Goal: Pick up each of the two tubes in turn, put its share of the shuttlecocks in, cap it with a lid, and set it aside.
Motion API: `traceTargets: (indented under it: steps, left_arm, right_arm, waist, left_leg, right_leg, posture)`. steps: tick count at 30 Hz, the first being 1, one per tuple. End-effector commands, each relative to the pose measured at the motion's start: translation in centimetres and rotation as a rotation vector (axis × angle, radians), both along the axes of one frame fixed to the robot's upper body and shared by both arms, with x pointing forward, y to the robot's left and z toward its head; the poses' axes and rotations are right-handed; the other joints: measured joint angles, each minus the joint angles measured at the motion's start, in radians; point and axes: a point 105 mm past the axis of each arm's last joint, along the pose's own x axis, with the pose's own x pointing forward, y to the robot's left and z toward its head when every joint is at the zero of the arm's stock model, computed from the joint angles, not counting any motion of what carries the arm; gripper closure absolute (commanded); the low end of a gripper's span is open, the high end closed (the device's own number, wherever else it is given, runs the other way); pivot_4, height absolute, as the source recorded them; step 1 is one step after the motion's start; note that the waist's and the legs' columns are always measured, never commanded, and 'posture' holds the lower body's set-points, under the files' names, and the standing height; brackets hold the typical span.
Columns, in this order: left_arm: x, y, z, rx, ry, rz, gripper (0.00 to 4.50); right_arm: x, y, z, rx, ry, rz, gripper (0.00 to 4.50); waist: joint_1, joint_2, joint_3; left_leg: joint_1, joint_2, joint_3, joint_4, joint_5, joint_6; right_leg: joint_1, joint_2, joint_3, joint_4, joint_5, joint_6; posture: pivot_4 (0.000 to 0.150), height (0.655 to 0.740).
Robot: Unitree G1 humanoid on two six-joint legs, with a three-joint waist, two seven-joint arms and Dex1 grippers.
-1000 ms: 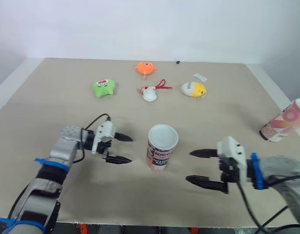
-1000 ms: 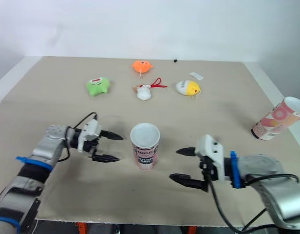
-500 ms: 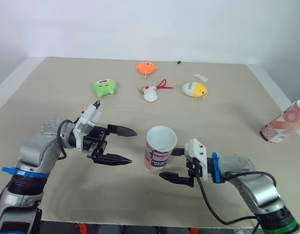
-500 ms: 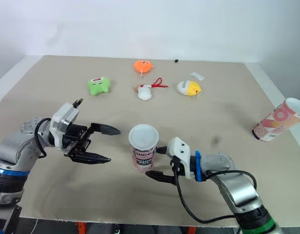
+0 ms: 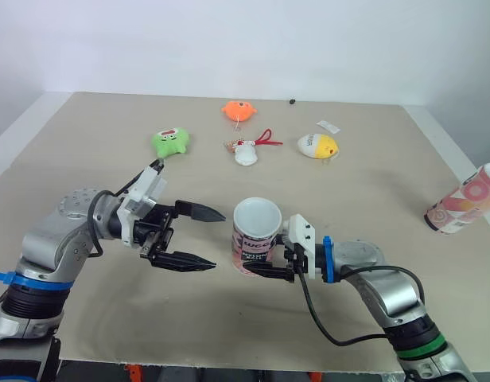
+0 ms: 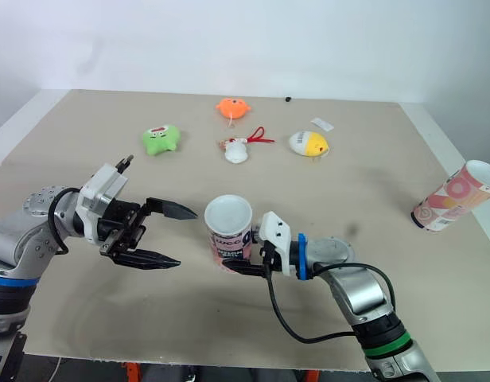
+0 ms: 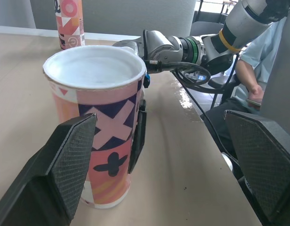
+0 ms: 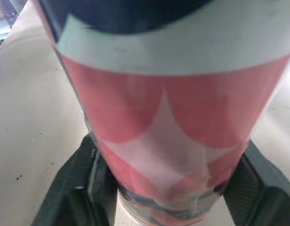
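Note:
A short patterned tube [image 5: 254, 239] with an open white top stands at mid-table. My right gripper [image 5: 259, 256] has come in from the right and is shut on its lower half. In the right wrist view the tube [image 8: 168, 117] sits between the two fingers [image 8: 74, 188], which press on either side. My left gripper [image 5: 202, 237] hangs open just left of the tube, a small gap away, holding nothing. A second patterned tube [image 5: 464, 199] stands upright at the table's right edge.
Small toys lie across the far half: a green plush [image 5: 170, 142], an orange one [image 5: 238, 111], a white one with a red cord [image 5: 245, 153], and a yellow egg shape [image 5: 317, 146]. A person [image 7: 258, 70] sits beyond the table in the left wrist view.
My right gripper has slid left from beside the tube until its fingers took hold of it. The tube has shifted slightly left. My left gripper has risen well up.

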Motion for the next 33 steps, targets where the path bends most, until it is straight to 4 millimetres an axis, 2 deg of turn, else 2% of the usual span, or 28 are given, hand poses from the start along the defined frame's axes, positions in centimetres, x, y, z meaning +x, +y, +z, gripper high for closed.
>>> traceTargets:
  steps: [1, 2, 3, 6, 9, 11, 14, 19, 25, 29, 30, 33]
  left_arm:
    - [0.0, -0.5, 0.2, -0.012, -0.038, -0.009, 0.0]
    - [0.0, -0.6, 0.1, -0.014, -0.038, -0.009, 0.0]
    - [0.8, -1.0, 0.3, -0.045, -0.052, 0.022, 0.0]
    - [2.8, -2.6, 0.3, -0.099, -0.077, 0.07, 0.0]
    - [3.8, -3.7, 0.6, -0.123, -0.091, 0.094, 0.0]
    - [4.8, -4.9, 1.2, -0.17, -0.095, 0.126, 0.0]
    - [6.3, -6.6, 2.3, -0.242, -0.062, 0.18, 0.0]
    - [7.4, -8.5, 3.1, -0.279, -0.039, 0.202, 0.0]
    - [8.0, -9.4, 3.3, -0.262, -0.037, 0.224, 0.0]
    - [8.0, -9.3, 3.2, -0.255, -0.039, 0.228, 0.0]
    - [8.0, -9.3, 3.1, -0.254, -0.038, 0.228, 0.0]
    - [7.9, -9.3, 2.9, -0.247, -0.034, 0.227, 0.0]
  right_arm:
    - [0.3, -1.9, 2.6, 0.038, -0.067, -0.058, 1.75]
    - [0.5, -2.3, 2.9, 0.042, -0.074, -0.077, 1.75]
    - [1.2, -3.8, 3.4, 0.043, -0.092, -0.147, 1.75]
    - [4.6, -11.2, 5.0, 0.054, -0.164, -0.522, 1.75]
    - [5.6, -14.6, 5.6, 0.063, -0.222, -0.709, 1.75]
    - [6.3, -17.3, 5.9, 0.129, -0.24, -0.886, 1.75]
    - [6.8, -20.1, 4.8, 0.179, -0.209, -1.094, 1.75]
    - [7.4, -22.6, 2.5, 0.211, -0.16, -1.296, 1.75]
    - [7.4, -23.7, 1.5, 0.195, -0.147, -1.374, 1.75]
    - [7.0, -22.1, 0.9, 0.172, -0.115, -1.264, 0.2]
    - [6.9, -22.0, 0.8, 0.164, -0.111, -1.256, 0.04]
    - [6.8, -22.5, 0.4, 0.148, -0.087, -1.279, 0.04]
  waist:
    - [0.001, 0.0, 0.0]
    - [0.001, 0.0, 0.0]
    - [0.002, 0.0, 0.0]
    - [0.008, 0.0, 0.0]
    - [0.008, 0.0, 0.0]
    - [0.002, 0.0, 0.0]
    - [0.002, 0.001, 0.0]
    - [-0.002, 0.005, -0.001]
    - [-0.001, 0.006, -0.002]
    - [-0.001, 0.006, -0.002]
    - [-0.001, 0.006, -0.002]
    - [-0.001, 0.008, -0.002]
  left_leg:
    - [0.0, 0.0, 0.0, 0.0, 0.0, 0.0]
    - [0.0, 0.0, 0.0, 0.0, 0.0, 0.0]
    - [0.0, 0.0, 0.0, 0.0, 0.0, 0.0]
    - [0.0, -0.002, 0.0, 0.002, 0.001, 0.0]
    - [0.0, -0.003, 0.001, 0.003, 0.001, 0.0]
    - [0.0, -0.003, 0.002, 0.003, 0.001, 0.0]
    - [0.0, -0.002, 0.001, 0.002, 0.001, 0.0]
    - [0.001, -0.003, 0.002, 0.001, 0.001, 0.0]
    - [0.001, -0.003, 0.003, 0.001, 0.001, 0.0]
    - [0.001, -0.003, 0.002, 0.001, 0.001, 0.0]
    - [0.001, -0.003, 0.002, 0.001, 0.001, 0.0]
    - [0.001, -0.003, 0.003, 0.001, 0.001, 0.0]
  right_leg:
    - [0.0, 0.0, 0.0, 0.0, 0.0, 0.0]
    - [0.0, 0.0, 0.0, 0.0, 0.0, 0.0]
    - [0.0, 0.0, 0.0, 0.0, 0.0, 0.0]
    - [0.001, -0.001, 0.0, 0.0, 0.001, 0.002]
    - [0.002, -0.002, 0.002, -0.001, 0.003, 0.003]
    - [0.002, -0.002, 0.002, -0.001, 0.003, 0.004]
    - [0.002, 0.0, 0.002, 0.0, 0.005, 0.007]
    - [0.001, 0.0, 0.004, 0.0, 0.006, 0.006]
    - [0.002, 0.0, 0.005, 0.0, 0.006, 0.007]
    - [0.002, 0.0, 0.005, -0.001, 0.006, 0.007]
    - [0.002, 0.0, 0.005, -0.001, 0.006, 0.007]
    - [0.002, 0.0, 0.005, -0.001, 0.006, 0.007]
  posture:
    - [0.15, 0.74]
    - [0.15, 0.74]
    - [0.15, 0.74]
    - [0.15, 0.74]
    - [0.15, 0.74]
    - [0.15, 0.74]
    - [0.15, 0.74]
    - [0.15, 0.74]
    - [0.15, 0.74]
    - [0.15, 0.74]
    - [0.15, 0.74]
    - [0.15, 0.74]
